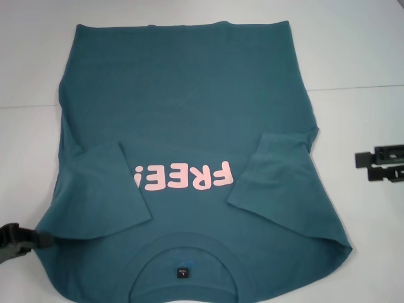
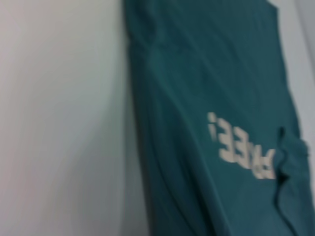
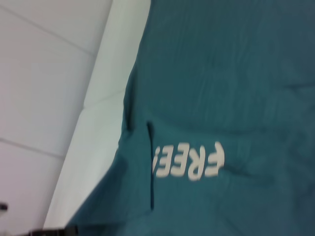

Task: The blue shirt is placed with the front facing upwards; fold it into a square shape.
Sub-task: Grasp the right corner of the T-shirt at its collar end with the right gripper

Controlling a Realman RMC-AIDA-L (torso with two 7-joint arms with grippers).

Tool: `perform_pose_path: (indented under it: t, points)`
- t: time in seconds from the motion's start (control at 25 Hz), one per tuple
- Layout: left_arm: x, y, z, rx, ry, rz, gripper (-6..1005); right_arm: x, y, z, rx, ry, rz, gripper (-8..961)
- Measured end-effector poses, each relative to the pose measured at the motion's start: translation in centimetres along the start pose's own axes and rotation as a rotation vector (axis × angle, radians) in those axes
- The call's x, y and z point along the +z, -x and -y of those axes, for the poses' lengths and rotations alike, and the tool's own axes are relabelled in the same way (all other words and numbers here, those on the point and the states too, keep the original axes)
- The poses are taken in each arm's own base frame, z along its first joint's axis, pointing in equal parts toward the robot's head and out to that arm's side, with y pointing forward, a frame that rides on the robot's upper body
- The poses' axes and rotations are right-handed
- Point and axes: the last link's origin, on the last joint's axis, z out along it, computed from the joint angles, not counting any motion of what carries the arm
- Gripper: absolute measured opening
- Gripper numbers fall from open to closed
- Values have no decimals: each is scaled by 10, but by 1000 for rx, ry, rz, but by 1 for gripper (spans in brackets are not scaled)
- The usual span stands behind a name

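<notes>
The blue shirt (image 1: 189,120) lies flat on the white table, front up, collar and black tag (image 1: 182,273) nearest me, hem at the far side. Both sleeves are folded inward over the chest, flanking the pink "FREE!" lettering (image 1: 183,178). The shirt also shows in the left wrist view (image 2: 211,98) and the right wrist view (image 3: 231,98). My left gripper (image 1: 19,241) sits at the near left, by the shirt's shoulder edge. My right gripper (image 1: 382,164) is at the right, off the cloth over bare table.
The white table (image 1: 360,57) surrounds the shirt, with a seam line running across it at the far right. Bare table lies to the left and right of the shirt.
</notes>
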Motion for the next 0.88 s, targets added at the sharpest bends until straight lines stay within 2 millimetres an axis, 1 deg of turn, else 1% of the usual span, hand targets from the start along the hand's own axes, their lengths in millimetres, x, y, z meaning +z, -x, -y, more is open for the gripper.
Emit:
perform_pose_path:
  t: [0.04,0.16,0.2,0.4,0.64,0.88]
  points:
    - [0,-1,-5,5,31,-2,20,-8,-4,-1,-11,1,-24,795]
    - [0,-2,-8,9,52,-5,20,-19,-12,1,-12,-14,-59,794]
    - [0,-3,-9,11,58,-7,20,-19,-12,1,-12,-14,-59,793]
    - [0,-5,-10,9,60,-11,20,-24,-25,8,15,-62,-141,791]
    - [0,-7,-8,3,48,-26,20,-17,-40,16,83,-115,-217,789]
    - [4,-6,-8,-5,52,-24,20,5,-45,21,145,-133,-207,787]
